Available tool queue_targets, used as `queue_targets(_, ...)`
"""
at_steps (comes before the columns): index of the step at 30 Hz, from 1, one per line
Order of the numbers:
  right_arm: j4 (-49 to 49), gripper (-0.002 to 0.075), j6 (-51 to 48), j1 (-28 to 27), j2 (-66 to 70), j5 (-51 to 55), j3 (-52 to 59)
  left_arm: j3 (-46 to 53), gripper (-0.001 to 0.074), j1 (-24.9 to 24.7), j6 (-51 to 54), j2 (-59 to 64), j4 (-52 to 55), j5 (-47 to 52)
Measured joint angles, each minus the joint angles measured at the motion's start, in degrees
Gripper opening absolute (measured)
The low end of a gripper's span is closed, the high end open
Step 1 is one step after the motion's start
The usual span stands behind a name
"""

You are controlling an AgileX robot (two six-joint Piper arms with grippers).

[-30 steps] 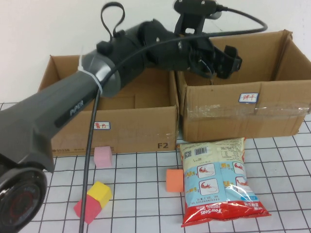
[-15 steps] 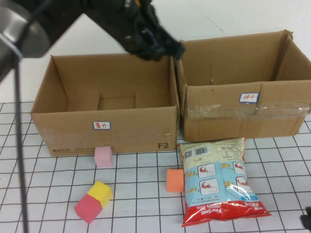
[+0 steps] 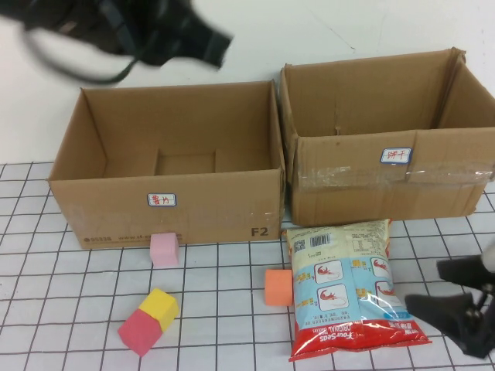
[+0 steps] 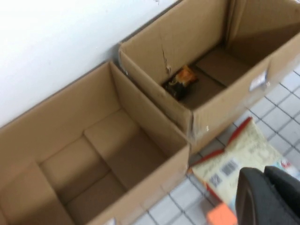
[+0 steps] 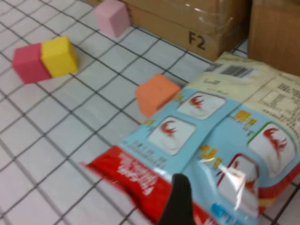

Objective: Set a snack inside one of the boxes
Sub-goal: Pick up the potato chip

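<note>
A large blue, white and red snack bag (image 3: 348, 286) lies flat on the grid mat in front of the two open cardboard boxes, the left box (image 3: 209, 209) and the right box (image 3: 348, 182). In the left wrist view a small orange and dark snack (image 4: 180, 80) lies inside the right box (image 4: 225, 98). My left gripper (image 3: 166, 35) is high above the left box's back wall, blurred; its fingers (image 4: 253, 197) stand together and hold nothing. My right gripper (image 3: 455, 300) is open and empty, just right of the bag's lower end; one finger (image 5: 176, 201) shows over the bag (image 5: 220, 140).
Foam blocks lie on the mat: a pink one (image 3: 164, 250) against the left box, an orange one (image 3: 278, 287) beside the bag, and a yellow one (image 3: 159, 306) joined to a red one (image 3: 138, 332) at the front left.
My left arm has swung from over the right box up and away to the top left. My right gripper has come into view at the bottom right beside the bag.
</note>
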Motion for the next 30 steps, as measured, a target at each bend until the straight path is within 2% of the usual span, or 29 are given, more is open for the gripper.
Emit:
queue_targets(10, 3.39, 0.0579, -7.03, 0.0, 20.38, 2.84, -7.03, 25.16, -0.0001, 0.0, 0.41, -19.82, 0.46, -5.09)
queue_targets(16, 3.39, 0.0554, -7.27, 0.0, 28.28, 6.65, -9.4, 32.9, -0.0001, 0.0, 0.65, -27.78, 1.96, -7.49)
queue_targets(20, 3.39, 0.043, -7.27, 0.0, 31.07, 11.36, -10.48, 34.43, -0.0001, 0.0, 0.02, -29.8, 3.22, -7.88)
queue_targets(25, 3.76, 0.011, -7.27, 0.0, 32.12, 14.7, -10.71, 34.79, -0.0001, 0.0, -0.86, -30.03, 3.76, -7.65)
queue_targets(27, 3.76, 0.0049, -7.27, 0.0, 32.12, 15.91, -10.71, 34.79, 0.0, 0.0, -1.01, -30.03, 3.76, -7.65)
queue_targets(30, 3.46, 0.0017, -7.27, 0.0, 32.12, 19.18, -10.71, 34.79, -0.0001, 0.0, -1.01, -30.03, 3.76, -7.65)
